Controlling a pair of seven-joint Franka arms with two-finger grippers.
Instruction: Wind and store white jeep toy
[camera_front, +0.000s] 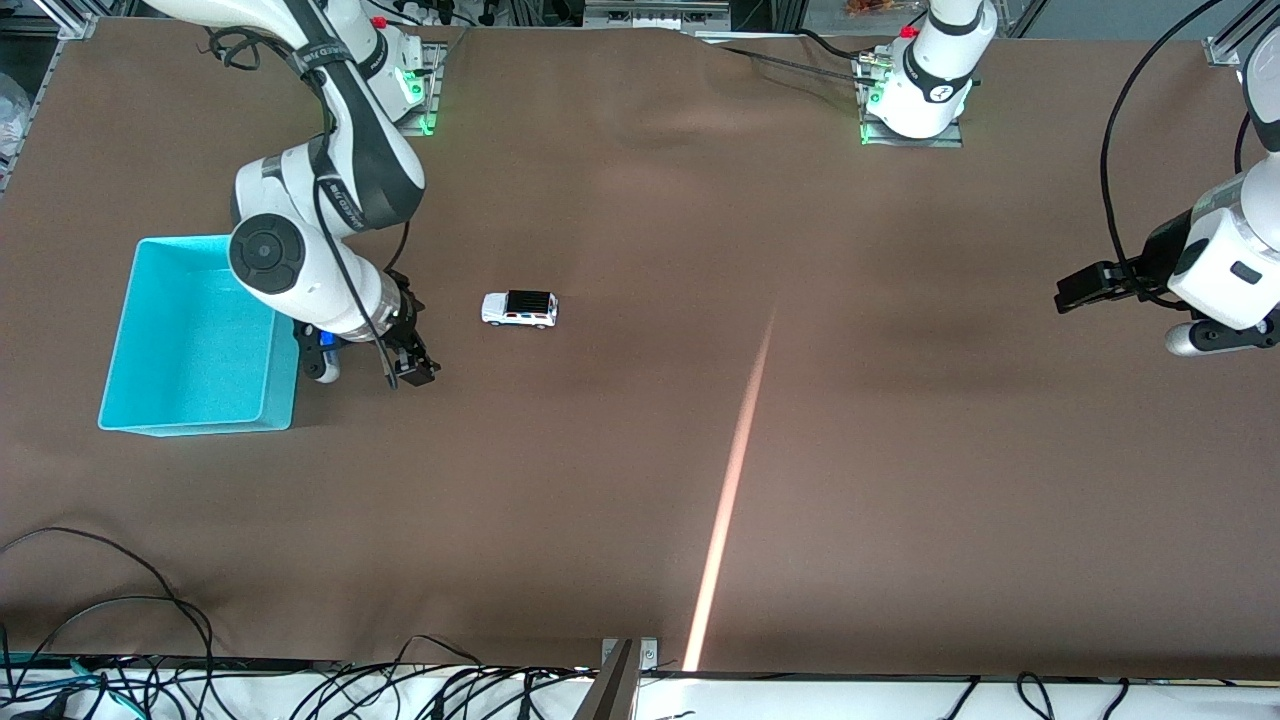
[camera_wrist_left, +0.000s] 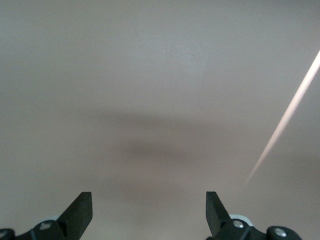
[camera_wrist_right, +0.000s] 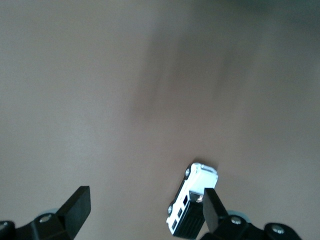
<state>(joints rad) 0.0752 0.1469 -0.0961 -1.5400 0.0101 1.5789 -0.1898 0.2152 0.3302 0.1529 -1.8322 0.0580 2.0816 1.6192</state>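
The white jeep toy (camera_front: 519, 309) stands on its wheels on the brown table, black roof up, toward the right arm's end. It also shows in the right wrist view (camera_wrist_right: 189, 197), partly covered by one fingertip (camera_wrist_right: 212, 206). My right gripper (camera_front: 413, 368) is open and empty, over the table between the turquoise bin (camera_front: 190, 418) and the jeep; in its wrist view (camera_wrist_right: 146, 207) the jeep lies beside one finger, not between the jaws. My left gripper (camera_front: 1078, 290) is open and empty, waiting over bare table at the left arm's end; its wrist view (camera_wrist_left: 148, 210) shows only table.
The turquoise bin is empty and sits at the right arm's end. A bright streak of light (camera_front: 735, 470) crosses the table's middle. Black cables (camera_front: 120, 640) and a metal bracket (camera_front: 620, 670) lie along the edge nearest the front camera.
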